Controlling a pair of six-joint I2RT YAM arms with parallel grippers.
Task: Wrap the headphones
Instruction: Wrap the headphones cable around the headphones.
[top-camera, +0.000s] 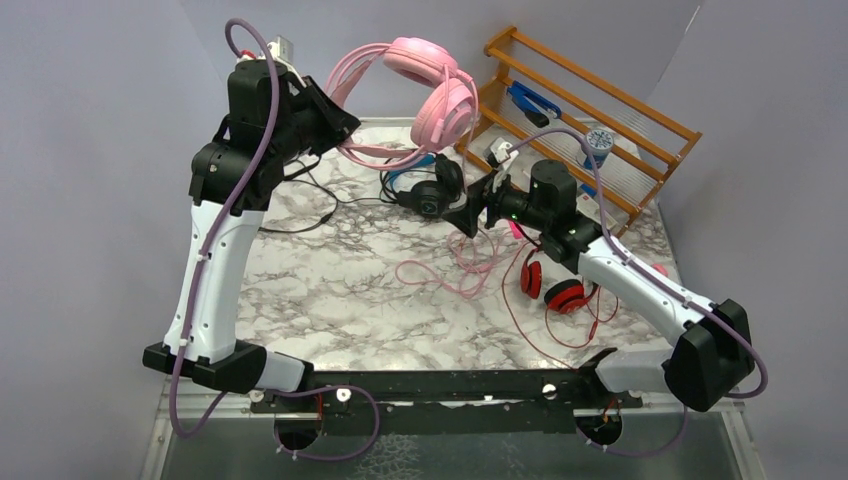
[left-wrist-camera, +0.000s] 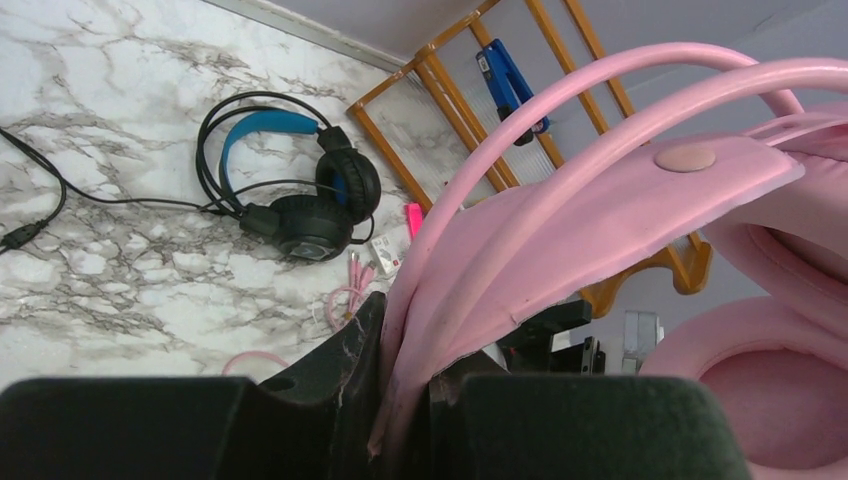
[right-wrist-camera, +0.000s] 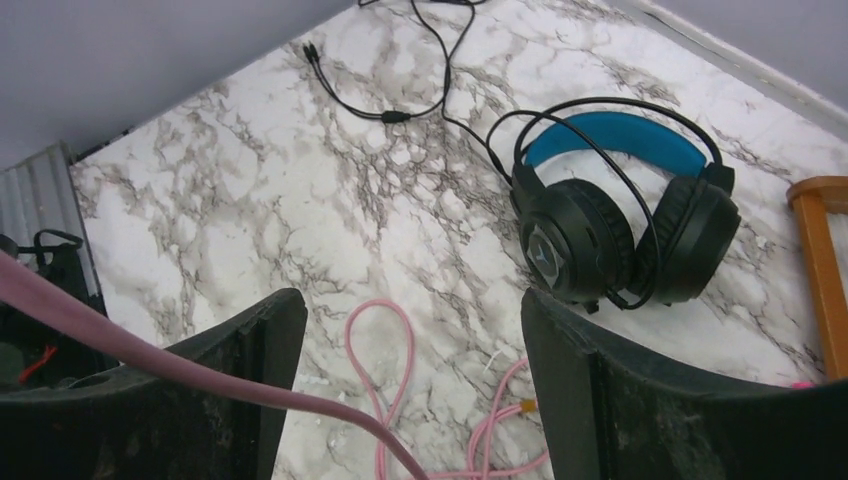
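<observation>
The left gripper (left-wrist-camera: 405, 400) pinches the pink headset (top-camera: 432, 88) aloft by its band, while the right gripper (right-wrist-camera: 410, 390), spread wide, hovers directly over its cable (right-wrist-camera: 380, 303) beside the black-and-blue headset (right-wrist-camera: 620, 225).

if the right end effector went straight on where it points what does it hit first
Most likely the pink cable hanging from the held headset, between the open fingers of the right end effector; depth is unclear.

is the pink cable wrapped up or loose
Loose: the pink cable sprawls in loops across the table; left claw holds the pink headset.
</observation>
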